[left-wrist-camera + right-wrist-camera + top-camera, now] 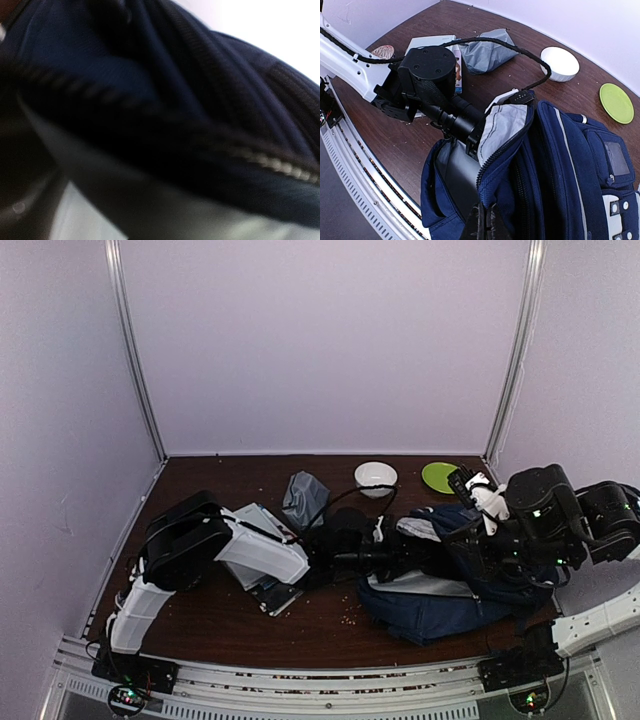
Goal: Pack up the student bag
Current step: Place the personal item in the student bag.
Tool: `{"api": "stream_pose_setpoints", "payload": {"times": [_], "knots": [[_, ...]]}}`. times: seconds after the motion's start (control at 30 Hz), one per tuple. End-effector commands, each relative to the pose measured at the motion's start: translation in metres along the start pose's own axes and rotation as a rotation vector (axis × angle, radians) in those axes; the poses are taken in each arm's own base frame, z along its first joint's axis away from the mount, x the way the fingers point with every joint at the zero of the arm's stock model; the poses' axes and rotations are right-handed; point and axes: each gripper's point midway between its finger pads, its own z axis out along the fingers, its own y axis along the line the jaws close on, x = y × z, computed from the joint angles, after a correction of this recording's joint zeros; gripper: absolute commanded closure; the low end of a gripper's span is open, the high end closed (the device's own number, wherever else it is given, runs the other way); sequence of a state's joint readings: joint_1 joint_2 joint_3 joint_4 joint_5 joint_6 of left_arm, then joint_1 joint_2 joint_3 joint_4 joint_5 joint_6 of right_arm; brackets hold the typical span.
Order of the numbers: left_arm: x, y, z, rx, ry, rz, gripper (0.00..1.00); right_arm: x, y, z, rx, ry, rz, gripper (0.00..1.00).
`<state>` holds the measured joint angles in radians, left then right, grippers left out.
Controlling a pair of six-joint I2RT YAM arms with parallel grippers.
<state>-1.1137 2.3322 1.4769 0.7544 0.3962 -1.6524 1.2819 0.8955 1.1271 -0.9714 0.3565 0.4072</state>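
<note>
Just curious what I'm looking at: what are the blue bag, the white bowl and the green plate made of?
The student bag looks like matte woven navy fabric, with visible weave and zip teeth. The white bowl is smooth and faintly glossy: ceramic or plastic. The green plate is smooth and evenly coloured, probably plastic.

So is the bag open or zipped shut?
Open. In the right wrist view the mouth of the bag gapes, grey lining showing, with the left arm reaching inside while the right gripper pinches its rim.
</note>
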Motion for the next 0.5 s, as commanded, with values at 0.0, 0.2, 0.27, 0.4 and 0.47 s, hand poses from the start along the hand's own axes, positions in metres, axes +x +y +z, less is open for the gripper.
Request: {"api": "stream_pose_setpoints", "payload": {"times": [0.0,0.2,0.27,0.4,0.47], "knots": [[0.011,-0.107,-0.004,0.326,0.069,0.141,0.62,-0.028,0.007,-0.016,-0.073,-0.116,0.055,1.00],[0.017,-0.102,-0.025,0.260,0.056,0.187,0.29,-0.028,0.003,-0.006,-0.033,-0.148,0.101,1.00],[0.022,-0.098,-0.035,0.227,0.052,0.208,0.23,-0.030,0.003,-0.002,-0.018,-0.162,0.113,1.00],[0.029,-0.091,-0.053,0.164,0.049,0.233,0.11,-0.036,0.001,0.003,0.006,-0.203,0.142,1.00],[0.033,-0.084,-0.059,0.119,0.060,0.256,0.03,-0.037,-0.002,0.006,0.030,-0.217,0.157,1.00]]}}
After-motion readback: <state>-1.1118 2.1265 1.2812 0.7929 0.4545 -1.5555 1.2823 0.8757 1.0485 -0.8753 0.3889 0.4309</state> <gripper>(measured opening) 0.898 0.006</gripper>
